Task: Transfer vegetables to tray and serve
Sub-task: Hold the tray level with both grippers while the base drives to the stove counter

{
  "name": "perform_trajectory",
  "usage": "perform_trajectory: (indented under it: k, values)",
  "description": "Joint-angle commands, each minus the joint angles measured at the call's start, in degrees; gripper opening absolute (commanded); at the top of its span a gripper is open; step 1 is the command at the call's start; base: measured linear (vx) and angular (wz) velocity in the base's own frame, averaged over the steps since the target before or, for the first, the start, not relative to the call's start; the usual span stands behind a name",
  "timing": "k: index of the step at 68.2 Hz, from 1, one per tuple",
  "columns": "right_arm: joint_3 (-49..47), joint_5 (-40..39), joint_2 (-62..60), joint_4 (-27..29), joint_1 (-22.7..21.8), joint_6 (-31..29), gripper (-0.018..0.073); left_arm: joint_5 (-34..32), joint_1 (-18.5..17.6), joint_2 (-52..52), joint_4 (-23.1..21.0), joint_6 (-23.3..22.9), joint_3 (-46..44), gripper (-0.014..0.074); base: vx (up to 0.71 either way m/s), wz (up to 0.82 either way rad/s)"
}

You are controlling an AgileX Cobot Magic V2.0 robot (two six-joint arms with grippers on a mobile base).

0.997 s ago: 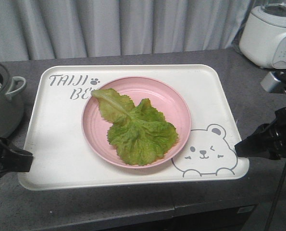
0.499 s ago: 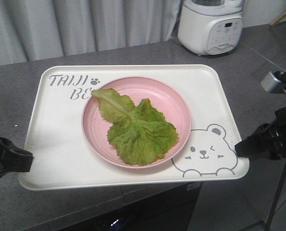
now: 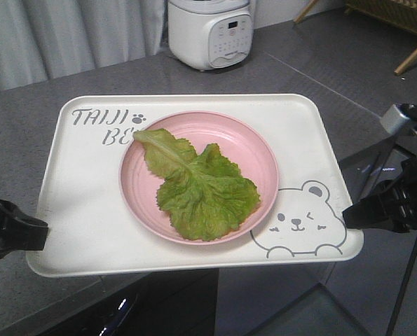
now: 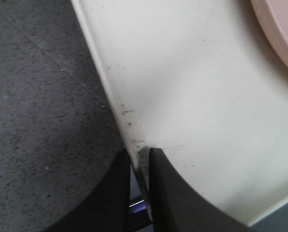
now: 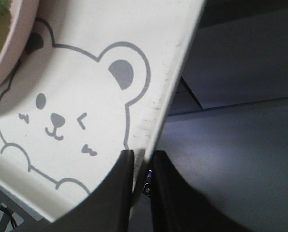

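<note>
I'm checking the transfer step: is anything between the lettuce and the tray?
Yes, the pink plate. The lettuce lies in it, and it sits in the middle of the tray, so the leaf rests on the pink plate, not the tray. The left gripper and right gripper clamp the tray's rim directly.

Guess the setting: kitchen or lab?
Probably a kitchen or a mock-up of one: grey stone-look counter, white cooker at the back, lettuce on a pink plate on a tray.
</note>
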Motion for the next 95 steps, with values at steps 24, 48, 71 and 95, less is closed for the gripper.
perform_trajectory:
  k: [24, 48, 71, 95]
  values:
    - [-1.50, 1.57, -1.60, 5.75, 0.46, -2.55, -0.0004, -3.57, -0.72, -0.90, -3.29, 1.98, -1.67, -0.0008, -0.07, -0.40]
    - [-1.50, 1.57, -1.60, 5.75, 0.46, -2.55, -0.0004, -3.46, -0.72, -0.90, -3.29, 1.98, -1.67, -0.0008, -0.08, -0.35]
    - [-1.50, 1.57, -1.60, 5.75, 0.46, -2.55, -0.0004, -3.27, -0.72, -0.90, -3.29, 1.98, -1.67, -0.0008, -0.07, -0.38]
    - [-1.50, 1.57, -1.60, 5.75, 0.46, -2.55, -0.0004, -3.27, -0.72, -0.90, -3.29, 1.98, -1.67, -0.0008, -0.05, -0.43]
